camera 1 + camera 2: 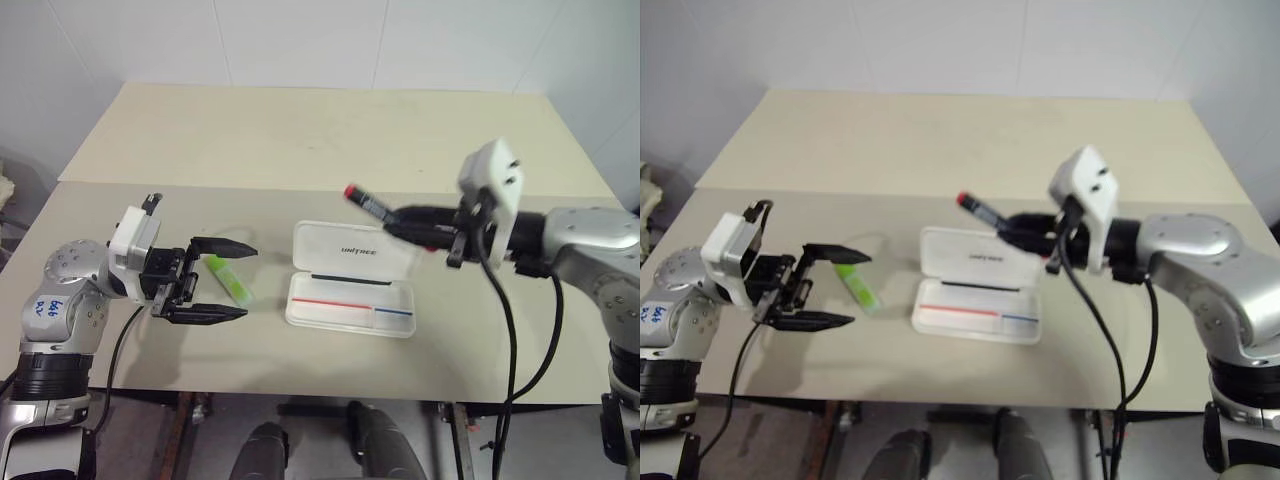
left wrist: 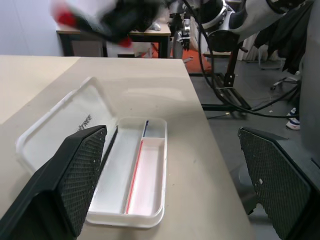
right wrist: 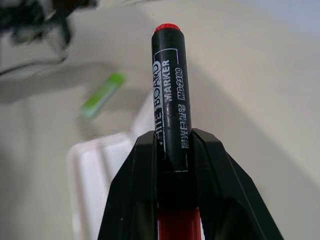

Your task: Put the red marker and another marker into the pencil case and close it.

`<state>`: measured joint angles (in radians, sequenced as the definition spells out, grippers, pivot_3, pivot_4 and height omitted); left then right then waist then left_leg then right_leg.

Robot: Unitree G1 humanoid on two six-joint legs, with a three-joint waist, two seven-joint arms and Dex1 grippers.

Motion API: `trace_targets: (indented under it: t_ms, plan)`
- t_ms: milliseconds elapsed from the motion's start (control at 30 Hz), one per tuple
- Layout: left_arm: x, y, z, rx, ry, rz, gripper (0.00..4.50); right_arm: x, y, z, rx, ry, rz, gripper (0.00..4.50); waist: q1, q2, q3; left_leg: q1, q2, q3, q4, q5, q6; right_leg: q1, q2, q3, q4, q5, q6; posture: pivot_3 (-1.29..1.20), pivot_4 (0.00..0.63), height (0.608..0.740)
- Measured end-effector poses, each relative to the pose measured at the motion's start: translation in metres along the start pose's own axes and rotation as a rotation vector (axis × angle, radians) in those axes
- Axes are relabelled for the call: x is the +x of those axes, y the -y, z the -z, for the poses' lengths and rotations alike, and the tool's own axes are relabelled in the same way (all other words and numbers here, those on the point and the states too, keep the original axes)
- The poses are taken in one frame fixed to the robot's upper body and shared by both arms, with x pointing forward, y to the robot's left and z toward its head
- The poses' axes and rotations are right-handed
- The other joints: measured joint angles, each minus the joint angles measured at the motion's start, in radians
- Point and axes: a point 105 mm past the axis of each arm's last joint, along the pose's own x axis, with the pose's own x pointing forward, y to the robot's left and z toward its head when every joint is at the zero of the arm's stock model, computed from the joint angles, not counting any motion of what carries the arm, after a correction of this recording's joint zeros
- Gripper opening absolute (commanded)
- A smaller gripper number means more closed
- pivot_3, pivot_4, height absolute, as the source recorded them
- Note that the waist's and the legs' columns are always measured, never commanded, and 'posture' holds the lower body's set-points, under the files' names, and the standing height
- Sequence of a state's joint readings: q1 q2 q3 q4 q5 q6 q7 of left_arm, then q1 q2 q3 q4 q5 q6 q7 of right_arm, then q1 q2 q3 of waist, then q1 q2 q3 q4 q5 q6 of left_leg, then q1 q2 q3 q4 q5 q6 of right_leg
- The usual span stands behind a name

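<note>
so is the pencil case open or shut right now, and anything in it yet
Open and empty: the pencil case has its lid laid back flat, and the tray shows just its red and blue stripes. No marker inside.

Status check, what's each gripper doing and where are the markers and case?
Right gripper shut on red marker, above open case. Left gripper open, by green marker on table. Nothing blocking case.
</note>
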<state>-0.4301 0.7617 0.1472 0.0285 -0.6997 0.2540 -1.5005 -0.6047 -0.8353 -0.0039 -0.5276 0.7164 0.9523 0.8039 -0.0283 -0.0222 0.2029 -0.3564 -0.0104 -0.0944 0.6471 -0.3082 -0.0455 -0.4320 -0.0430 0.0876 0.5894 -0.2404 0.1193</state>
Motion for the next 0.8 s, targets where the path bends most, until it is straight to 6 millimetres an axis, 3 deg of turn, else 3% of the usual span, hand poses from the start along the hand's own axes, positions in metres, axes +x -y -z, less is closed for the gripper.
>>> trace_targets:
  t_ms: [200, 333, 600, 800]
  plan:
    - [-0.001, -0.005, -0.002, 0.051, 0.0, -0.016, 4.5, 0.026, -0.016, 0.026, -0.072, -0.115, -0.112, 0.61, -0.003, 0.0, 0.0, -0.001, 0.0, 0.001, 0.0, 0.0, -0.001, -0.002, 0.0, 0.0, 0.001, 0.001, 0.001, 0.0, 0.15, 0.74]
    - [0.002, 0.0, 0.001, 0.043, 0.005, -0.017, 4.5, 0.039, -0.023, 0.034, -0.159, -0.158, -0.17, 0.61, -0.003, 0.0, 0.0, -0.004, 0.001, 0.001, 0.0, -0.001, -0.001, -0.007, 0.001, 0.0, 0.003, 0.001, 0.001, 0.0, 0.15, 0.74]
    - [0.009, 0.007, 0.002, 0.04, 0.024, -0.013, 4.5, 0.061, -0.016, 0.049, -0.295, -0.231, -0.194, 0.61, -0.001, 0.0, 0.0, -0.011, 0.001, 0.0, 0.002, 0.0, -0.002, -0.014, 0.001, 0.0, 0.005, 0.001, 0.002, 0.0, 0.15, 0.74]
    - [0.012, 0.01, 0.001, 0.033, 0.027, -0.007, 4.5, 0.064, -0.003, 0.058, -0.352, -0.281, -0.162, 0.61, -0.002, 0.0, 0.0, -0.012, 0.0, 0.0, 0.002, 0.0, -0.002, -0.014, 0.0, -0.001, 0.005, 0.001, 0.002, 0.0, 0.15, 0.74]
